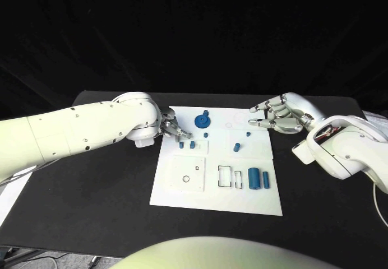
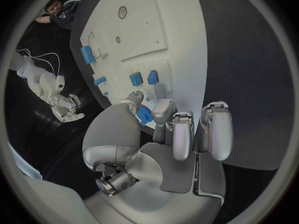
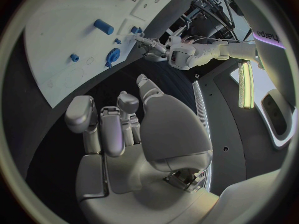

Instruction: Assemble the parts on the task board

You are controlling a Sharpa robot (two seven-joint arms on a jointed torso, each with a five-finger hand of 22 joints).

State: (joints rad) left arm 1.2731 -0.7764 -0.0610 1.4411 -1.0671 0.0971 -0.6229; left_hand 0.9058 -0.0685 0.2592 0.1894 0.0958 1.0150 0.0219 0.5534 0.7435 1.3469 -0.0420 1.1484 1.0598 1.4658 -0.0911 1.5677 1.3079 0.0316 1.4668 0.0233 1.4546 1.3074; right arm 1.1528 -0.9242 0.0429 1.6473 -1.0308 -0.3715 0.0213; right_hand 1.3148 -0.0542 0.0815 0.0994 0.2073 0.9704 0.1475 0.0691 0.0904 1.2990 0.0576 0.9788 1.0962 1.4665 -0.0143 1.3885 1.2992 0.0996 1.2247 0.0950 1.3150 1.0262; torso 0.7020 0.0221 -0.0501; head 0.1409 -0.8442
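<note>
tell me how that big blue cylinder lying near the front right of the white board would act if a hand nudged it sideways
The blue cylinder lies on its side on the flat task board, so a sideways nudge would probably roll it. It looks like a rigid, smooth plastic piece, likely light and a bit slippery for metal fingers. The slimmer blue pin lies right beside it and might get bumped.

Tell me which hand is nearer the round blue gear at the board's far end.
Left. The left hand sits at the board's left edge, just beside the round blue gear. The right hand hovers off the far right corner of the task board, farther away.
</note>
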